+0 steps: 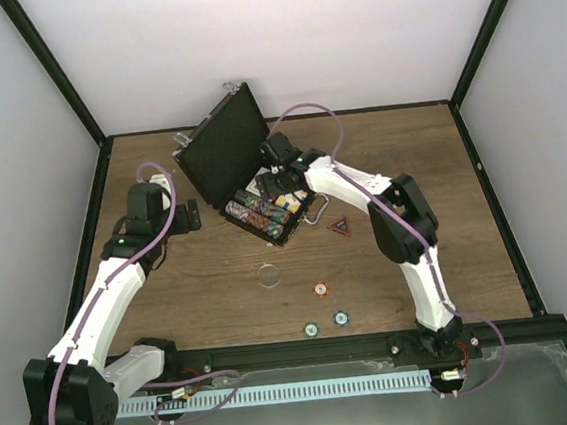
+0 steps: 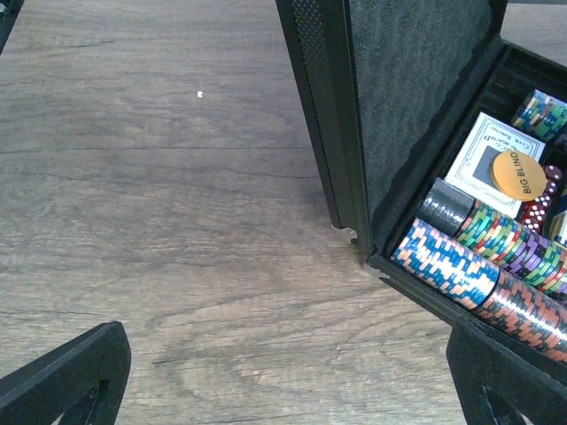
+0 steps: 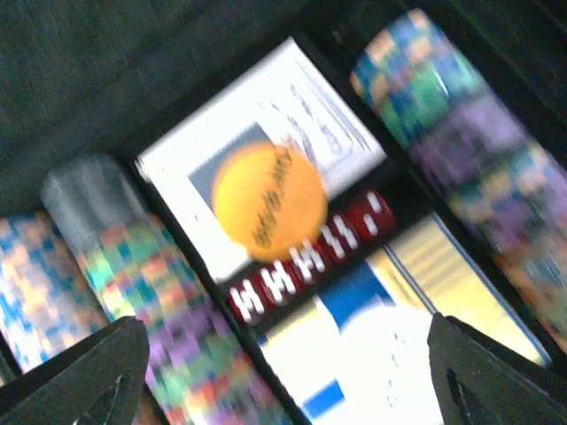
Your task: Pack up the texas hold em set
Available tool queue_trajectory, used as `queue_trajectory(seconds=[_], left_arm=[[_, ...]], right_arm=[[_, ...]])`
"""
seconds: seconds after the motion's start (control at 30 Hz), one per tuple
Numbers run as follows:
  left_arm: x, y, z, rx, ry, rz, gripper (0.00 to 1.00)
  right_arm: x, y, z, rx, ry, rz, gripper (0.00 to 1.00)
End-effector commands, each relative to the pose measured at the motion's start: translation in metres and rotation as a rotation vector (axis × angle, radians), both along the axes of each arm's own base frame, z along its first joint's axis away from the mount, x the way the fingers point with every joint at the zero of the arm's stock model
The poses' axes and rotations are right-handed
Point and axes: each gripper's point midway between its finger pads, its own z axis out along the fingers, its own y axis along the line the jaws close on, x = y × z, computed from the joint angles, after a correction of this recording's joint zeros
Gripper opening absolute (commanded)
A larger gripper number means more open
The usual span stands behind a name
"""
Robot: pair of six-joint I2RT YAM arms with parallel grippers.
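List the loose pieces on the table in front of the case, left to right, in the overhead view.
Pale round disc → orange-and-white round piece → triangular marker; the two teal chips overlap these in order.

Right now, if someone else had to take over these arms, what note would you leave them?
Left gripper: open, empty, high over the table beside the briefcase lid.
Right gripper: open, empty, above the open briefcase's tray.
Done: chip rows, card deck, red dice and orange button sit inside.
Left: triangular marker, pale round button, orange-and-white round piece and two dark chips lie on the table; then shut the lid.
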Motion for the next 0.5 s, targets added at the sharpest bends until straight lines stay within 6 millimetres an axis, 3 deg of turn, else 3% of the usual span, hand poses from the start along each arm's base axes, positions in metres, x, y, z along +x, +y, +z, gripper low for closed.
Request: queue_trajectory(seconds=[0.0, 0.13, 0.23, 0.33, 0.47], left_arm=[[0.000, -0.002, 0.002, -0.008, -0.012, -0.006, 1.00], [0.001, -0.002, 0.003, -0.012, -0.015, -0.009, 1.00], [0.001, -0.003, 0.003, -0.015, -0.015, -0.012, 1.00], [0.000, -0.003, 0.002, -0.016, -0.014, -0.013, 1.00], [0.000, -0.003, 0.003, -0.017, -0.014, -0.014, 1.00]], right_arm=[[-0.025, -0.032, 0.035, 0.022, -0.066, -0.044, 0.89], [-0.067, -0.074, 0.020, -0.014, -0.034, -0.099, 0.93], [-0.096, -0.111, -0.006, -0.074, 0.022, -0.163, 0.94], [-0.115, -0.138, -0.030, -0.119, 0.080, -0.221, 0.95], [-0.128, -0.157, -0.053, -0.168, 0.131, -0.281, 0.95]])
